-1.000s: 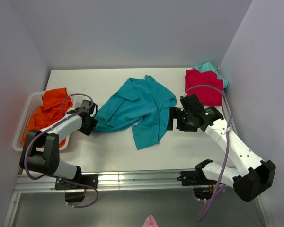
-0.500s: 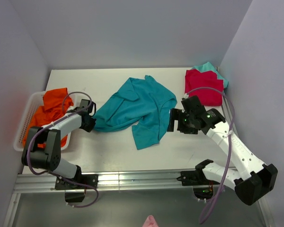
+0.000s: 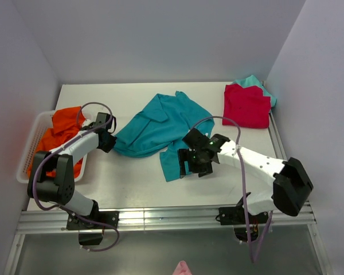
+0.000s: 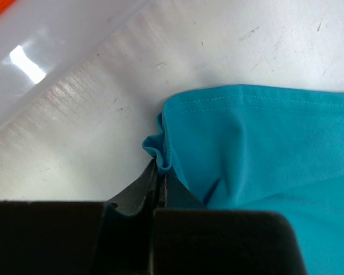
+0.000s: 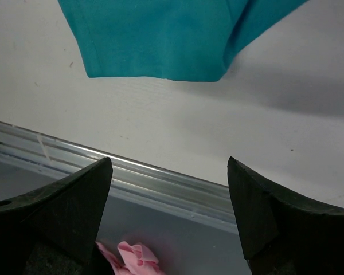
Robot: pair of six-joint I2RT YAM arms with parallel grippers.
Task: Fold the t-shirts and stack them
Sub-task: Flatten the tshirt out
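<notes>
The teal shirt (image 3: 160,123) lies crumpled mid-frame on the surface (image 3: 132,183). The left claw (image 4: 156,172) is pinched tight on its hemmed corner at the shirt's left end. The right claw (image 5: 169,166) gapes wide and holds nothing, hovering over the shirt's lower flap.

My judgement: this is the spreading stage, and the fold is not yet begun. To do it well, I should lower the right claw onto the flap's hem corner and take it cleanly. Then I draw both corners apart, kept low, until the cloth lies flat.

The basket (image 3: 28,152) at the left edge holds the orange shirt (image 3: 60,129), heaped. The red shirt (image 3: 246,106) sits folded at upper right on a light-teal one (image 3: 253,80), outside any container.
</notes>
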